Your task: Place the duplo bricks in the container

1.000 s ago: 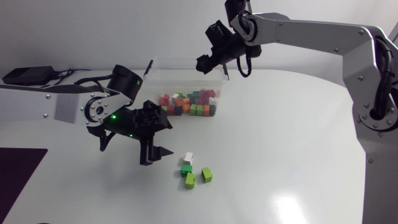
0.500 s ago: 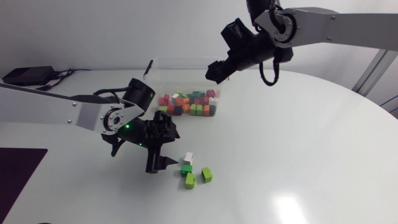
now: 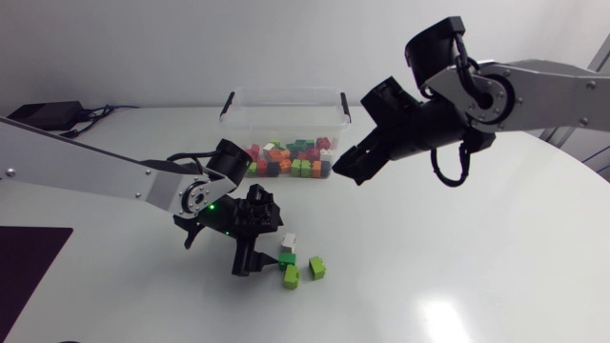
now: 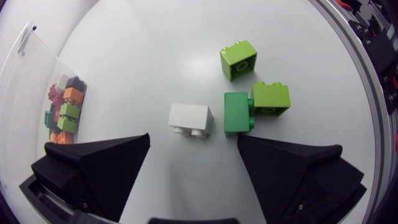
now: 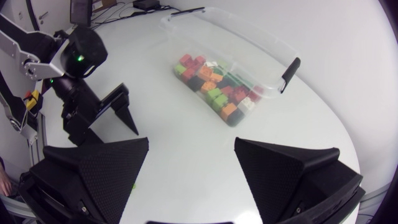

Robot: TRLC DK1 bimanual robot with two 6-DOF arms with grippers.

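**Head view.** Clear container [image 3: 286, 119] at 12 o'clock on the table [image 3: 457, 267], with a heap of mixed-colour bricks [image 3: 291, 160] inside. Four loose duplo bricks lie on the table at the container's 6 o'clock: white brick [image 3: 289, 243], dark green brick [image 3: 285, 258], lime brick [image 3: 291, 276], second lime brick [image 3: 317, 268]. Left gripper [image 3: 255, 259] sits low at the cluster's 9 o'clock, fingers pointing down, just beside the white brick. Right gripper [image 3: 345, 174] hangs above the table at the container's 4 o'clock and carries nothing.

**Left wrist view.** Left gripper [image 4: 194, 142] has its fingers spread wide, holding nothing. The white brick [image 4: 189, 118] lies at 12 o'clock just ahead of the gap, touching neither finger. The dark green brick [image 4: 236, 113] is at the white brick's 3 o'clock, very close to it, and the lime brick [image 4: 270, 98] touches its far side. The second lime brick [image 4: 239, 60] lies apart at 1 o'clock. The container [image 4: 34, 74] is off at 9 o'clock.

**Right wrist view.** Right gripper [image 5: 192, 143] has its fingers apart, with nothing between them. The container [image 5: 249, 37] and its bricks [image 5: 217, 90] are at 12 o'clock, well ahead. Left gripper [image 5: 118, 112] is at 10 o'clock.
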